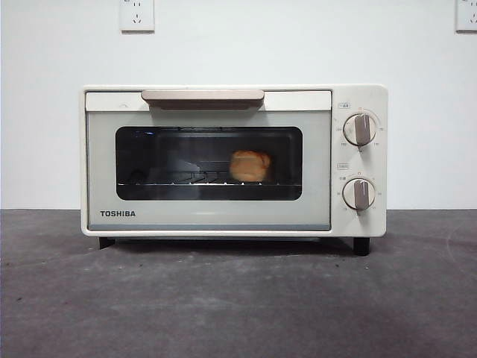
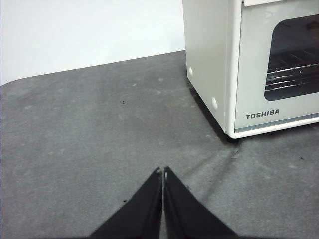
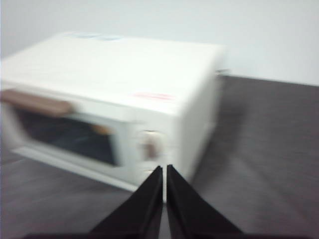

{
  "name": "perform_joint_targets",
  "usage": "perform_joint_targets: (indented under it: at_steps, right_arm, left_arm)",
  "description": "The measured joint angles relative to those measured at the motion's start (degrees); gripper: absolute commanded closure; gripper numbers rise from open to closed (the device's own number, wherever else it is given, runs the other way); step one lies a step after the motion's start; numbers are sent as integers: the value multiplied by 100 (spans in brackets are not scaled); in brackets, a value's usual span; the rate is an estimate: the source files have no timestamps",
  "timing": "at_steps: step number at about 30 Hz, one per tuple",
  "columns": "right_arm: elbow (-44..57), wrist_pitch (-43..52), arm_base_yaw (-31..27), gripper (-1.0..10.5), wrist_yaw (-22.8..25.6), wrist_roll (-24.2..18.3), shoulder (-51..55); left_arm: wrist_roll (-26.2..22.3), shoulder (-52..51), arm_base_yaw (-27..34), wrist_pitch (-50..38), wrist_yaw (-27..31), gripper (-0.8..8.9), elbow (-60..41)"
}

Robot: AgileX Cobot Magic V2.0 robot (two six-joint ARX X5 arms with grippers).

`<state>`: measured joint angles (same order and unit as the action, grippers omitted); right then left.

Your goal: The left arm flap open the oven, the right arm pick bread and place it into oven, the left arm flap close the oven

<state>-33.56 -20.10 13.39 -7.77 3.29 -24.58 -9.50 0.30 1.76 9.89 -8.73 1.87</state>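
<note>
Bread shut inside the oven, both hands drawn off and empty.

One oven (image 1: 223,160) stands toward the bench's (image 1: 238,306) far edge, door closed; one bread (image 1: 250,165) sits on the rack behind the glass, right of middle. The left hand (image 2: 163,172), tips pressed together and holding nothing, hangs off the oven's left front corner; the right hand (image 3: 164,169), likewise pinched and empty, lies off its knob side. Nothing seems left to do.

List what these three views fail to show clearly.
- Bread: front view, dim behind the oven's dark glass; its underside is unclear.
- Knob markings: front view, too small to read.
- Oven: right wrist view, blurred.
- Oven: left wrist view, cut off by the picture's edge.
</note>
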Motion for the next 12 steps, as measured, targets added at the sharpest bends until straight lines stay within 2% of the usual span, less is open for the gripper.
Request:
perform_joint_targets:
  at_steps: [5,12]
  right_arm:
    - [975,804,-951,940,28,-162,927]
    - [2092,1725,-1381,940,31,-199,1843]
  left_arm:
    - [0,0,0,0,-2,802,0]
    - [0,0,0,0,0,802,0]
